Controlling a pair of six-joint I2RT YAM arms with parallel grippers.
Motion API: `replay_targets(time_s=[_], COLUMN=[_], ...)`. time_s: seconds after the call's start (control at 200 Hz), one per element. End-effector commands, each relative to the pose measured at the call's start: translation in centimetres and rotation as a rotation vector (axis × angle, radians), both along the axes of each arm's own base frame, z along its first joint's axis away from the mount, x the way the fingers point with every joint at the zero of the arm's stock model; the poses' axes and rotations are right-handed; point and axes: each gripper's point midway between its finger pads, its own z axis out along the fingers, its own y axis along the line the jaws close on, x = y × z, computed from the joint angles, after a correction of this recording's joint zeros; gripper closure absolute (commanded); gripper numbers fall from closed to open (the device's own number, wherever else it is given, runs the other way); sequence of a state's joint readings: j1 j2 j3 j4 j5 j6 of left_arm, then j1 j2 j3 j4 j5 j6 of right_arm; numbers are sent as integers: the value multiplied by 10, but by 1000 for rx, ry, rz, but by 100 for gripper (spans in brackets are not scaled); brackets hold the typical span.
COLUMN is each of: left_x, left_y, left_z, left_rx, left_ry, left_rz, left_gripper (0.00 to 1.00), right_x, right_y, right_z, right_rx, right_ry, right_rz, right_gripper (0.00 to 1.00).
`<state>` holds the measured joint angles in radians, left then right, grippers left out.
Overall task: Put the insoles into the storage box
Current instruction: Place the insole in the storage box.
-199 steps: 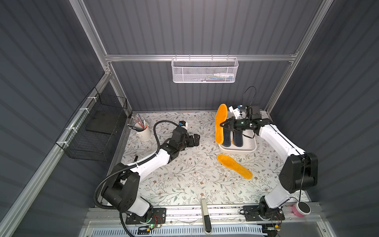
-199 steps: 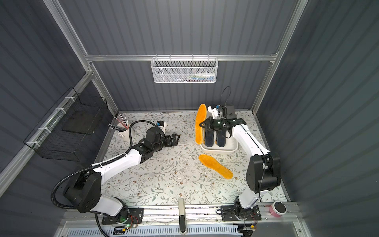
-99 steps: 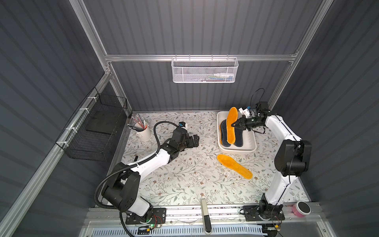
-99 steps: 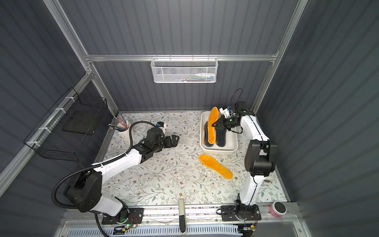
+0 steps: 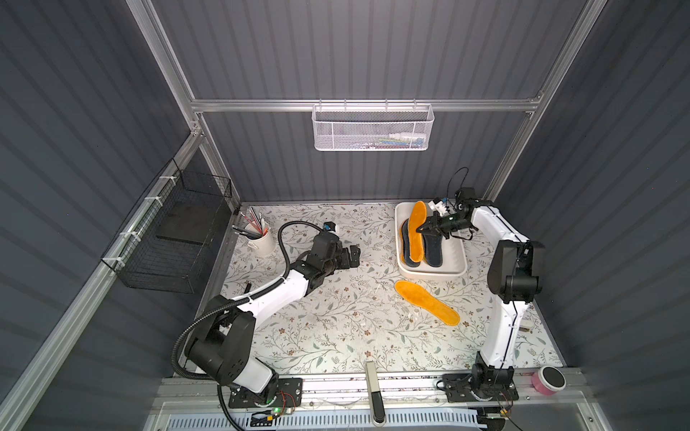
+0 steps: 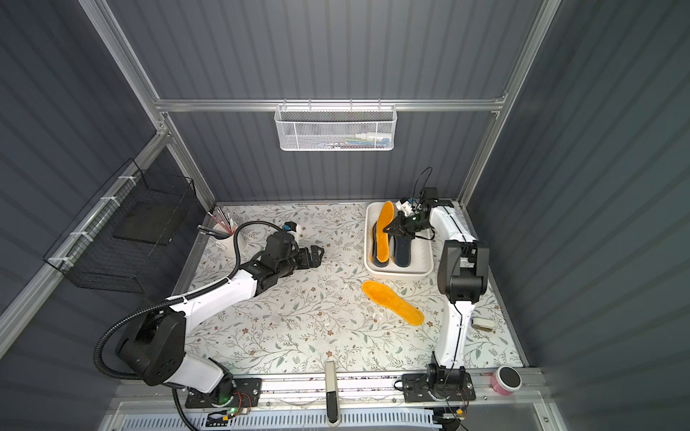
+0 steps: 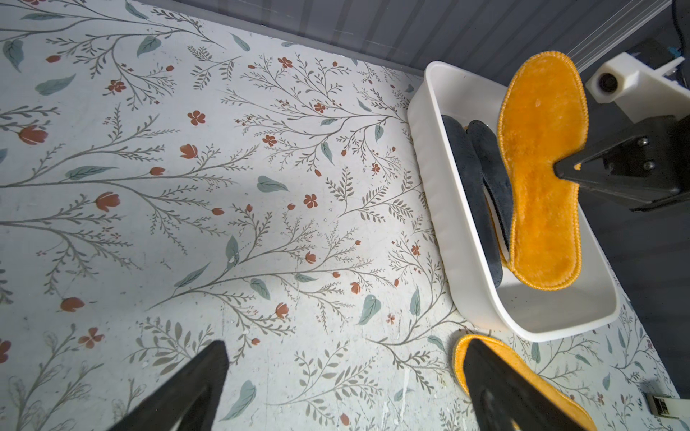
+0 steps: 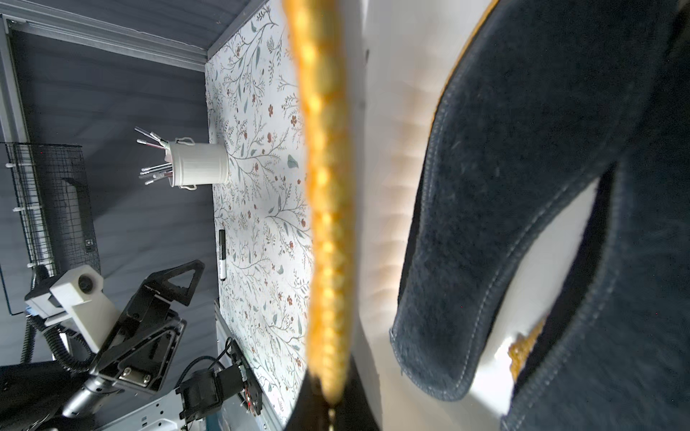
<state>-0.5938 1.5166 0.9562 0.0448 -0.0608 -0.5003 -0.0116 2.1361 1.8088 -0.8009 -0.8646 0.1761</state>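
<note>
1. My right pincer is pressed together on the long edge of a fuzzy orange insole, about halfway along it.
2. A second ago I held that insole out past the left wall of the storage box. It has since swung in and now hangs tilted over the box, lengthwise. I judge that only lowering and letting go remain for this one.
3. The box sits at the far right of the bench. Below my load, the dark insoles lie in the box, two leaning toward its left wall with an orange edge showing between them. I cannot tell whether my insole touches them.
4. Just near of the box, a loose orange insole lies flat on the bench, not yet stored.
5. My left pincer is spread wide and empty, low over the bench's middle, much as before.
6. The leaning dark insoles may prop my load up above the rim. The cup of pens, the white mesh basket and the black wire basket are well apart and block nothing.
</note>
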Motion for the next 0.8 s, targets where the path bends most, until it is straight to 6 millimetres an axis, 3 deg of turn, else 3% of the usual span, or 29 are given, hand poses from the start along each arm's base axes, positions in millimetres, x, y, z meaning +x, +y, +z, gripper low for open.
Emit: replay_targets(time_s=[0.0, 0.796], left_x=[3, 6], left_y=[5, 6], left_z=[-8, -13], left_rx=[27, 25], left_ry=[16, 37], left_rz=[8, 16], left_gripper=[0, 0], right_x=[2, 20], right_y=[4, 4], right_z=[-7, -41], right_rx=[-13, -11], right_ry=[25, 91], right_rz=[13, 5], right_gripper=[100, 100])
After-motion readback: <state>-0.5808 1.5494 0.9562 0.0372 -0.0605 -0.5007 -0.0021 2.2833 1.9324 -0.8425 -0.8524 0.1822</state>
